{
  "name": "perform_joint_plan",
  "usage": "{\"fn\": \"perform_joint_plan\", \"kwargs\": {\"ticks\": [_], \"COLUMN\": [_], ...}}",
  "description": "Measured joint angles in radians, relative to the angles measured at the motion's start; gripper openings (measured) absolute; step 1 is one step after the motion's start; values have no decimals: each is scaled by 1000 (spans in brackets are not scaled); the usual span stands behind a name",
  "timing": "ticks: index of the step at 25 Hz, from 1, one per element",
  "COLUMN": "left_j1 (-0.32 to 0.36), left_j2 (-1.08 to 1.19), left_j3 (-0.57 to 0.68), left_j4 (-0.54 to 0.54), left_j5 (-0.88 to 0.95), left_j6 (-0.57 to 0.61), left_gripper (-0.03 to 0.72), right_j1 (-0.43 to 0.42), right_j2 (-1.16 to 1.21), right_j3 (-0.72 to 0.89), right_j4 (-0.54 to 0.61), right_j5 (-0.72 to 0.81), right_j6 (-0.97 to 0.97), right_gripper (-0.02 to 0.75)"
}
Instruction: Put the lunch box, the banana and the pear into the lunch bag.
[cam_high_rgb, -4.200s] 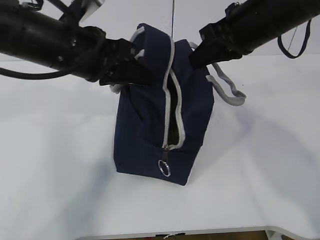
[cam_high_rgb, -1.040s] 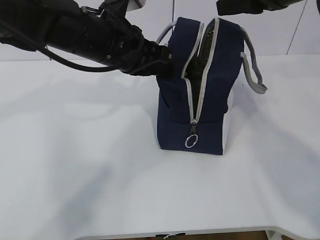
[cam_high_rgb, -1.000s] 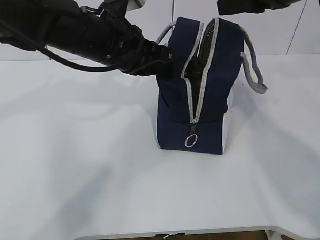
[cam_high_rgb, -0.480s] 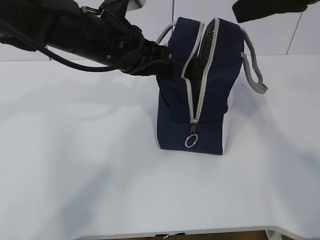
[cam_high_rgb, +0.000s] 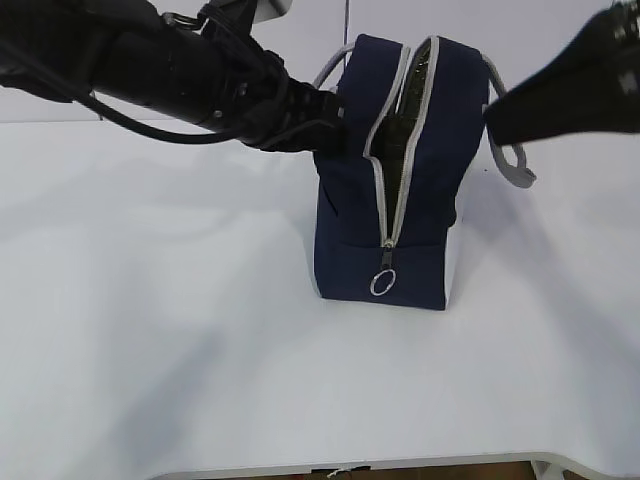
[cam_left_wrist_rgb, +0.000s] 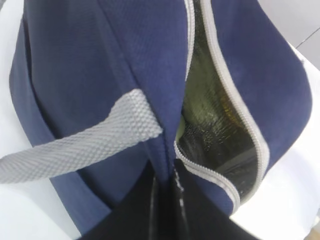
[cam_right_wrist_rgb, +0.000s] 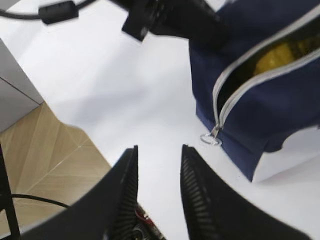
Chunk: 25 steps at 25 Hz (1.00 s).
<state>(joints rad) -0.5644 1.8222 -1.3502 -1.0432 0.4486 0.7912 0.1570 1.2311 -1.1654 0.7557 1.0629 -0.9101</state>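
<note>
L gripper (cam_high_rgb: 325, 128) is clamped tight on the lunch bag (cam_high_rgb: 400, 180), pinching navy fabric at the bag's 9 o'clock top edge, just beside the grey handle (cam_left_wrist_rgb: 80, 145). In the L wrist view the jaws meet on the fold right by the zipper (cam_left_wrist_rgb: 235, 107), w/ the dark olive-green inside showing thru the gap. R gripper (cam_right_wrist_rgb: 157, 195) has jaws apart, nothing between them, hanging in the air off the bag's 3 o'clock side, over the white table (cam_high_rgb: 160, 330).

Bag stands upright at table centre, zip open, ring pull (cam_high_rgb: 382, 283) hanging at 6 o'clock. Something yellow (cam_right_wrist_rgb: 275, 57) sits inside; can't tell banana vs pear. Lunch box not visible in any view.

Judgement: loading looks mostly done, prob. closing next. To do it well: keep L pinch firm as anchor so bag doesn't tip or slide; bring R down to the ring pull, approach square to it, close only once the ring sits between the fingers, then pull along the zip line, not across.
</note>
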Motion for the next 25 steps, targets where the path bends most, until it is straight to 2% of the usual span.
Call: {"fn": "perform_joint_plan", "kwargs": {"ticks": [6,16,25], "left_j1": [0,0,0], "left_j2": [0,0,0], "left_j3": [0,0,0], "left_j4": [-7,-14,-46], "left_j5": [10,11,12], "left_j6": [0,0,0], "left_gripper": [-16,-16,-16], "right_j1": [0,0,0], "right_j2": [-114,-266,-394], "right_j3": [162,281,457], "right_j4": [17,23,36], "right_j5": [-63,-73,-122], "right_j6": [-15,-18,-13], "right_gripper": [262,262,262]}}
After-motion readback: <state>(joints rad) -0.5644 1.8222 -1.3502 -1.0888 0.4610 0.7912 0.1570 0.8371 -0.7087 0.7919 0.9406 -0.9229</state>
